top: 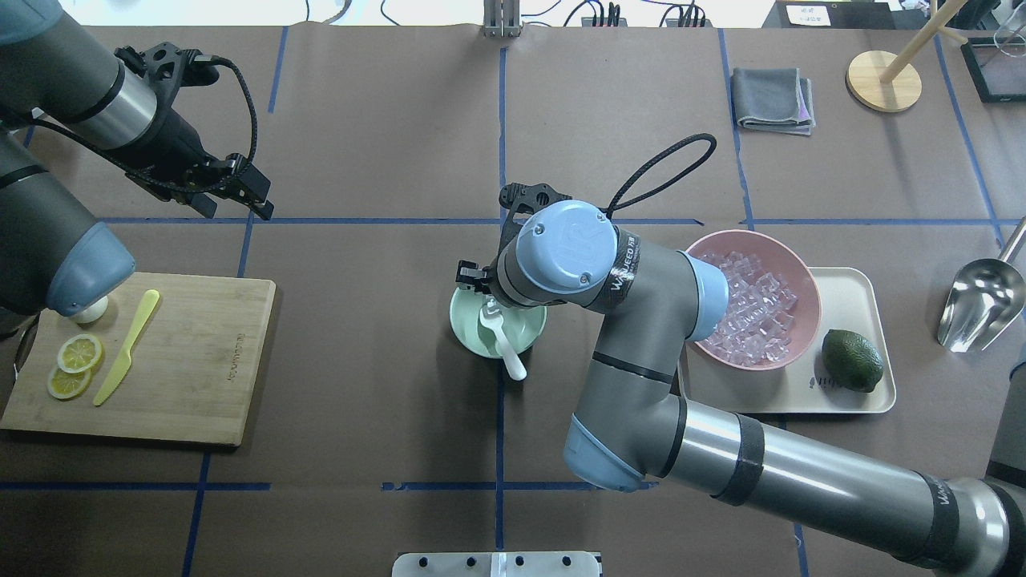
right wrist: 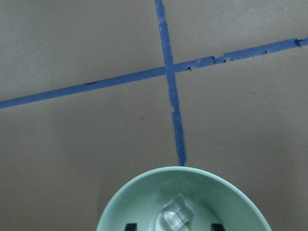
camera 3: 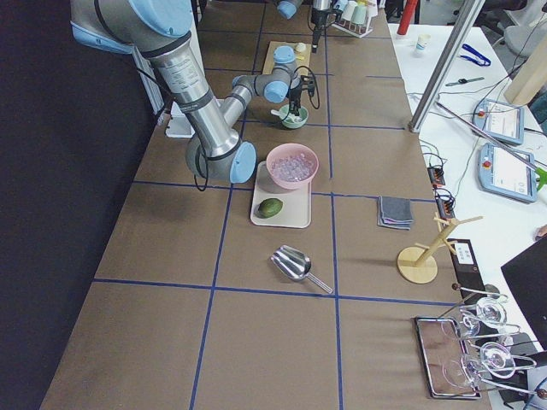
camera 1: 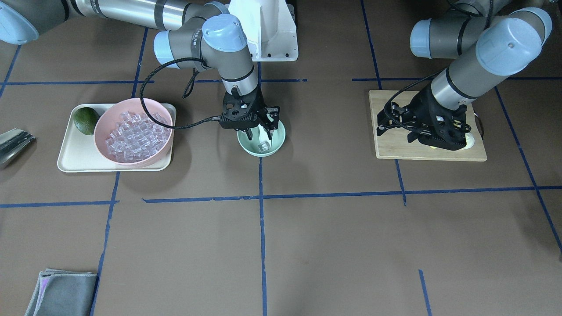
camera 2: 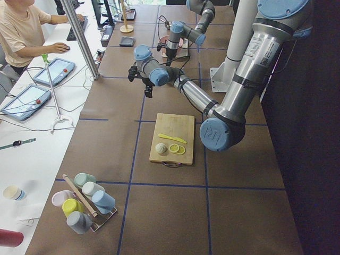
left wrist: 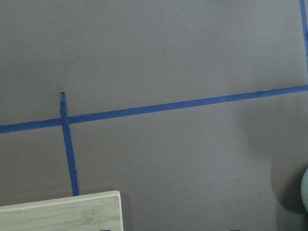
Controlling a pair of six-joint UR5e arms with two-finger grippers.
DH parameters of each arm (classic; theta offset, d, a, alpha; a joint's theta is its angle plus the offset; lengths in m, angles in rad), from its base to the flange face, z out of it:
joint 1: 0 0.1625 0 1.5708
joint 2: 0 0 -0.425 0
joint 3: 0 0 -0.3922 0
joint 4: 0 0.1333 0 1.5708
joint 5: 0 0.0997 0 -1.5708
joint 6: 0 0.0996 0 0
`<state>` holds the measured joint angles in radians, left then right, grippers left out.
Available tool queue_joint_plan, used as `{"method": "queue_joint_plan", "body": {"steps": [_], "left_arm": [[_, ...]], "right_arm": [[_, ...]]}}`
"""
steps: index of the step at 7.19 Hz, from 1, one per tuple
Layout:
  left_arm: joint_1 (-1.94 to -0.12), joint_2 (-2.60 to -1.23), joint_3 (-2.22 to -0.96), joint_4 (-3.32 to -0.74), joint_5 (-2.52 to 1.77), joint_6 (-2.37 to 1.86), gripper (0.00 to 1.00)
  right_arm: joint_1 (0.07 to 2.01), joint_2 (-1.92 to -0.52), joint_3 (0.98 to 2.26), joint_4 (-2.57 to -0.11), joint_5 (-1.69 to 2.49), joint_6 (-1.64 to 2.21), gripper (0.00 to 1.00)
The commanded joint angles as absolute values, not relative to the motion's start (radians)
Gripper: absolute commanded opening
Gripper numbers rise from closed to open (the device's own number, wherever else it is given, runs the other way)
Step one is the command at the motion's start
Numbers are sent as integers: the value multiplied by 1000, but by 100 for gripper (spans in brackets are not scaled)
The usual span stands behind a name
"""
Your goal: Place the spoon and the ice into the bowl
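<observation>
The mint-green bowl (top: 469, 336) stands at the table's middle, also in the front view (camera 1: 246, 145) and the right wrist view (right wrist: 130, 202). The white spoon (top: 505, 349) lies in it, scoop inside, handle over the near rim. One clear ice cube (right wrist: 177, 211) lies in the bowl between my fingertips. My right gripper (camera 1: 259, 131) hangs open just above the bowl, holding nothing. Several more ice cubes (top: 749, 308) fill the pink bowl (top: 809, 280). My left gripper (top: 239, 210) is open and empty, above the table beyond the cutting board.
The pink bowl and a dark green fruit (top: 852, 361) sit on a beige tray (top: 862, 280). A metal scoop (top: 982, 300) lies at the right. The cutting board (top: 200, 361) holds a yellow knife (top: 128, 346) and lemon slices (top: 78, 353). A grey cloth (top: 773, 100) lies far back.
</observation>
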<state>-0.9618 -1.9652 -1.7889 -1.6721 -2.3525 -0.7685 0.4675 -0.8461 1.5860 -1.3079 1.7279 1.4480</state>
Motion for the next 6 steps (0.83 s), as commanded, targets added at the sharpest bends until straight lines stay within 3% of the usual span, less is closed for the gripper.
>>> {"method": "queue_joint_plan", "body": {"steps": [1,3,5,6], "left_arm": [[-962,-1948,-1792,-1672,-2352,-758,87],[-989,-1884,-1787,-1727,-2350,-718,87],[-1085,-1777,-1770,-1726,-2356,-443,87],[-1145,-1737,-1744,-1721,-2358,-307,87]], "right_arm": [[517,-959,1758,-1316,1776,1437,100],[701,-1139,1912,-1322,1994,1334,100],[976,-1431,2035,-1321,2232,1048,100],[1096,-1566,2034,-1321,2334,814,100]]}}
